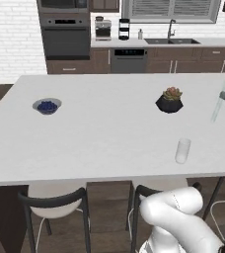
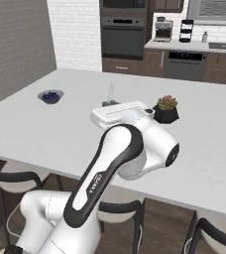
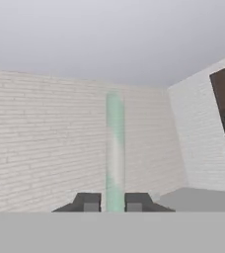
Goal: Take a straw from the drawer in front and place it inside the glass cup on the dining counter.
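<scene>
A brick-walled kitchen surrounds the white dining counter (image 1: 85,148). Nearest stands the glass cup (image 1: 182,150), empty and upright. Beyond and right of it, the claw (image 3: 113,202) is clamped on the straw (image 3: 114,148), carried high, probably for lowering into the cup.

The robot arm (image 2: 102,178) carries vertical lettering on its dark forearm that seems to read "FRANKA".

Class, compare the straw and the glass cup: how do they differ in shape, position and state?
The straw is a thin pale-green tube; the glass cup is a wider, clear tumbler. The straw is gripped in the shut hand, above the counter; the cup stands free on the counter. Both are see-through and roughly upright.
</scene>
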Motion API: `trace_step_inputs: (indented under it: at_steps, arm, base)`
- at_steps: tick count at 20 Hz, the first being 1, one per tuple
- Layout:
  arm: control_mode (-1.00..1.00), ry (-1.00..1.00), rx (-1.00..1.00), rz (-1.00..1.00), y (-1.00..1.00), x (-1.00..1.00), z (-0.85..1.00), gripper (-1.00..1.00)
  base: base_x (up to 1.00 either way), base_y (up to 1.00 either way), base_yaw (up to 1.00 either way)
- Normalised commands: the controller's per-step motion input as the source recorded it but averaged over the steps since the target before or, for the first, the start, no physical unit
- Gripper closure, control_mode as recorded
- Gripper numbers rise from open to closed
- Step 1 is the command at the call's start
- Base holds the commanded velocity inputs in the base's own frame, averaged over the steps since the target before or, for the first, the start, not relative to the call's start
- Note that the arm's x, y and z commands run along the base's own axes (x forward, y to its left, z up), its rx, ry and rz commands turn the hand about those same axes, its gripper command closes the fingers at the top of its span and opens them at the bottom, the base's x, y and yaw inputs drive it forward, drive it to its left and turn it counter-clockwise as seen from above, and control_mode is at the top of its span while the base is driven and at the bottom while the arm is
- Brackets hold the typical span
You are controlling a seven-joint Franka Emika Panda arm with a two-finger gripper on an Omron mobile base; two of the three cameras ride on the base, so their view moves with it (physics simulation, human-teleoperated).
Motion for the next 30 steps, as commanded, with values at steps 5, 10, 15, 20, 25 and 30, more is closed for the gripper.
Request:
trace_step_inputs:
  at_steps: [5, 10, 15, 20, 25, 30]
  arm:
    - [-1.00, -0.09, -0.22, 0.28, -0.03, 0.21, -0.13, 1.00]
    - [-1.00, -0.04, -0.23, 0.19, 0.00, 0.09, -0.33, 1.00]
    - [-1.00, 0.00, -0.10, 0.06, 0.16, 0.00, -0.41, 1.00]
    - [-1.00, 0.00, 0.00, 0.00, 0.32, 0.19, -0.21, 1.00]
    - [-1.00, 0.00, 0.00, -0.03, 0.11, 0.38, -0.29, 1.00]
    - [-1.00, 0.00, 0.00, -0.08, 0.00, 0.11, -0.46, 1.00]
  base:
    - [0.00, 0.00, 0.00]
    - [0.00, 0.00, 0.00]
    - [0.00, 0.00, 0.00]
    - [0.00, 0.00, 0.00]
    - [0.00, 0.00, 0.00]
    - [0.00, 0.00, 0.00]
